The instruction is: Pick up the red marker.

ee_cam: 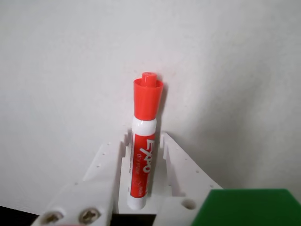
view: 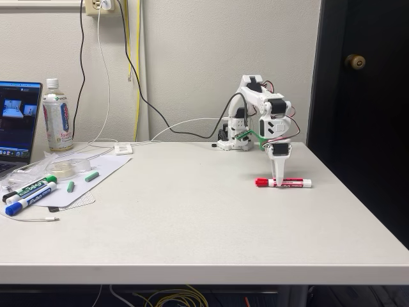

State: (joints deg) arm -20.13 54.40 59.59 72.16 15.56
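One arm stands at the back of the desk (view: 192,217) in the fixed view, its pincer (view: 278,183) pointing straight down onto the red marker (view: 284,183), which lies flat near the right side, cap to the left in that view. Well apart on the left lie a green marker (view: 35,187) and a blue marker (view: 29,199), with a bottle (view: 57,116) and a laptop (view: 16,121) behind them; I leave those alone. In the wrist view the marker (ee_cam: 144,155) runs up the middle of the picture, cap away from me, with the pincer (ee_cam: 143,146) straddling its barrel, one white finger on each side. The jaws look parted, close beside the barrel; I cannot tell whether they touch it. My judgement: I should close slowly and evenly around the label, keep the wrist square so the barrel does not roll or squirt out, and lift only once the grip is firm.
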